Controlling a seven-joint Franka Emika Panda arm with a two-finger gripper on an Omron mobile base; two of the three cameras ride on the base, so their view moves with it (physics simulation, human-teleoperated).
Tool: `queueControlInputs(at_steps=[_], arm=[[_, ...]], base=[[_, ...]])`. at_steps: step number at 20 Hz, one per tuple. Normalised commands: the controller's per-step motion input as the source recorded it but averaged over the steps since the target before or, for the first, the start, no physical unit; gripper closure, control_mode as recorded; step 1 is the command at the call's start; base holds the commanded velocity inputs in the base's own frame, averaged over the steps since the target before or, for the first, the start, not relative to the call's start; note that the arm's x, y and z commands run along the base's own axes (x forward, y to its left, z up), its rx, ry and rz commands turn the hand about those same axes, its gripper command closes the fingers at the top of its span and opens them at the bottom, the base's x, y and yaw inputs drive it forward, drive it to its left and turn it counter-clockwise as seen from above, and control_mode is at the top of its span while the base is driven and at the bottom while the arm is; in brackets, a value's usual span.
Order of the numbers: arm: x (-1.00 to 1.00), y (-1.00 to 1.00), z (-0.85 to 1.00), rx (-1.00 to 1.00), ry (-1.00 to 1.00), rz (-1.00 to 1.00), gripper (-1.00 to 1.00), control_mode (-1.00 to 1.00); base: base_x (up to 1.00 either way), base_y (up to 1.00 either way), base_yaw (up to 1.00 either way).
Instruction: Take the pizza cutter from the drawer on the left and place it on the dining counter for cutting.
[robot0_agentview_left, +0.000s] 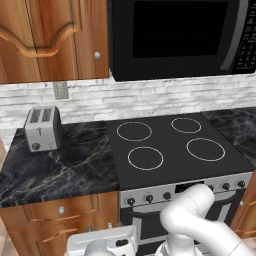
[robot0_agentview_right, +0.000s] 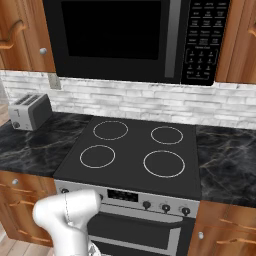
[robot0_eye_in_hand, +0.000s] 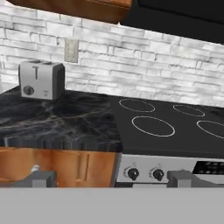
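Kitchen wall with stove (robot0_agentview_left: 175, 145) and toaster (robot0_agentview_left: 43, 128) at 9 o'clock ahead, gripper (robot0_eye_in_hand: 111, 178) fingers wide apart and empty facing the closed drawer (robot0_eye_in_hand: 57, 166) front at 7 o'clock; pizza cutter unseen, presumably inside; step: approach, next grab the knob (robot0_eye_in_hand: 35, 167).

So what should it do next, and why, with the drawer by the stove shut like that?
Probably ease the gripper forward and left toward the small silver knob on the drawer under the marble worktop. The drawer front sits closed, and the fingers are spread wide apart with nothing between them, so the knob needs grasping before anything can come out.
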Motion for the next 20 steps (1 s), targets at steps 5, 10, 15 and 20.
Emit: queueControlInputs(at_steps=[5, 10, 15, 20], arm=[[0.15, 0.0, -0.13, 0.05, -0.03, 0.0, -1.0, -1.0], [0.33, 0.07, -0.13, 0.05, -0.01, 0.04, -1.0, -1.0], [0.3, 0.19, -0.32, 0.01, -0.15, 0.1, -1.0, -1.0], [0.36, 0.08, -0.39, 0.05, -0.09, 0.09, -1.0, -1.0]], base=[[0.0, 0.0, 0.0], [0.0, 0.0, 0.0], [0.0, 0.0, 0.0], [0.0, 0.0, 0.0]])
